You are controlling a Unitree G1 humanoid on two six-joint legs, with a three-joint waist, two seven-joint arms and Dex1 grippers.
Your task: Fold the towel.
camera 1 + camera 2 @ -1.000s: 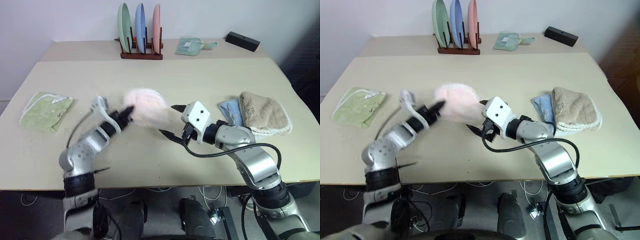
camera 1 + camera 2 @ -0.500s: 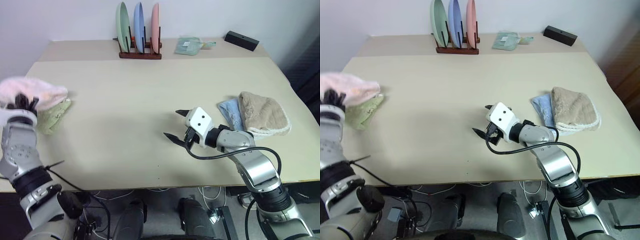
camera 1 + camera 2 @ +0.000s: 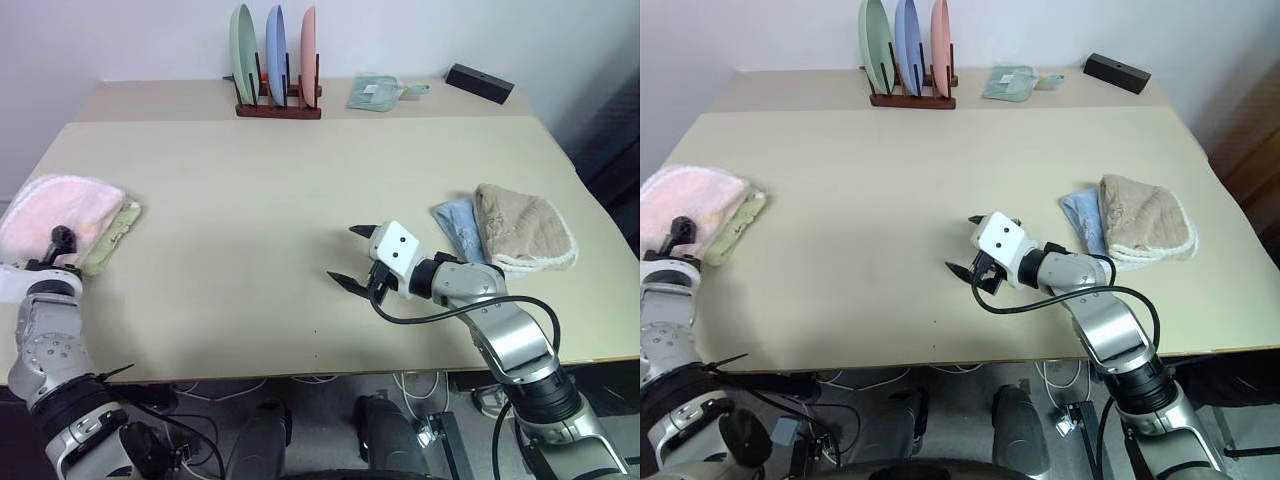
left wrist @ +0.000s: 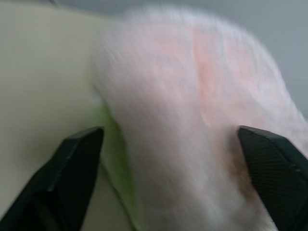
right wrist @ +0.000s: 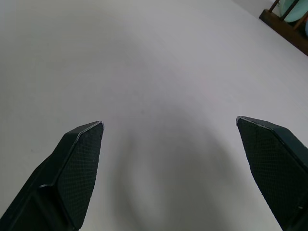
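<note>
At the beige table's (image 3: 300,180) left edge, a fluffy pale pink towel (image 3: 55,212) lies atop a green cloth (image 3: 112,232), left gripper (image 4: 178,144) spread around it; right gripper (image 3: 352,255) gapes empty mid-table.

Beige table (image 3: 300,190) with a second one butted up behind it. On the back one there's a wooden rack (image 3: 278,108) holding three plates upright: green (image 3: 245,52), blue (image 3: 276,52), pink (image 3: 309,52). Next to it a folded pale green cloth (image 3: 376,92) and a black box (image 3: 483,82). Right side: light blue cloth (image 3: 458,227) tucked under a beige one (image 3: 523,227). Far left, a light green cloth (image 3: 112,234).
</note>
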